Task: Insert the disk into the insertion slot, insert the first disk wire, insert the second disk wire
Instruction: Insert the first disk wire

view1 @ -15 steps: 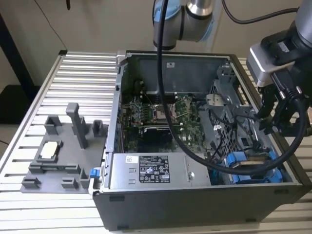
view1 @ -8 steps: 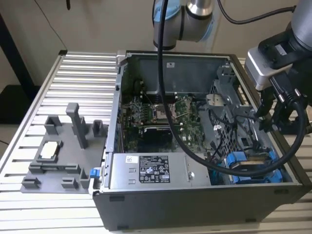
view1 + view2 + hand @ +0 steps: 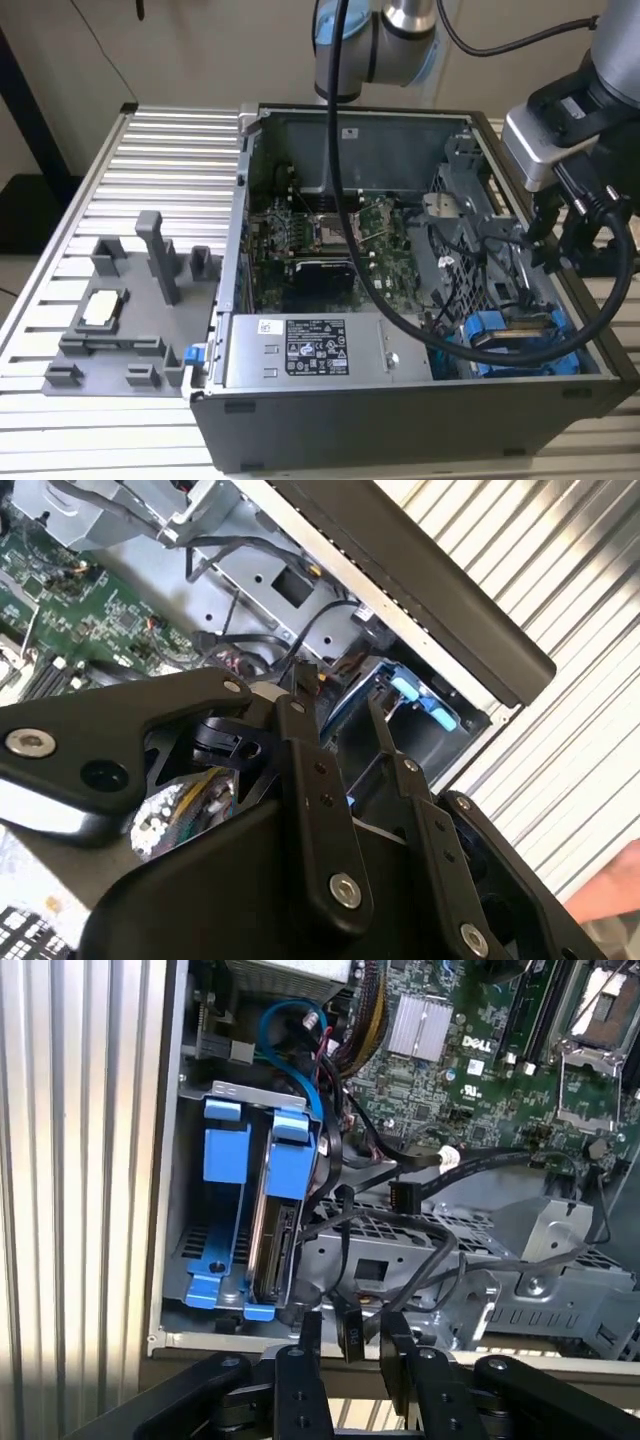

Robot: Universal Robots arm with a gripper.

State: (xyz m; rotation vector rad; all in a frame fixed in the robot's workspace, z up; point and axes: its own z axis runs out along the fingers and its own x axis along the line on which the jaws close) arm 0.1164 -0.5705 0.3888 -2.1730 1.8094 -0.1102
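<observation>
The disk (image 3: 272, 1245) stands on edge in its blue carrier (image 3: 290, 1155) inside the insertion slot (image 3: 192, 1250), at the case corner by the exterior view's right. From the exterior view the disk (image 3: 525, 327) lies low in that bay (image 3: 490, 350). My gripper (image 3: 352, 1332) hovers just outside the case wall beside the disk's connector end, its black fingers (image 3: 310, 1345) closed in a grip. A black wire connector (image 3: 352, 1338) is held between them. A loose black connector (image 3: 405, 1196) lies on the perforated cage. The gripper (image 3: 557, 250) also shows above the bay, and in the second wrist view (image 3: 338, 695).
A grey labelled power-supply box (image 3: 310, 348) sits beside the bay, with the green motherboard (image 3: 330, 235) behind it. A blue cable (image 3: 290, 1030) loops near the carrier. A thick black arm cable (image 3: 400, 320) crosses the case. A grey fixture tray (image 3: 120, 310) lies on the slatted table (image 3: 160, 150).
</observation>
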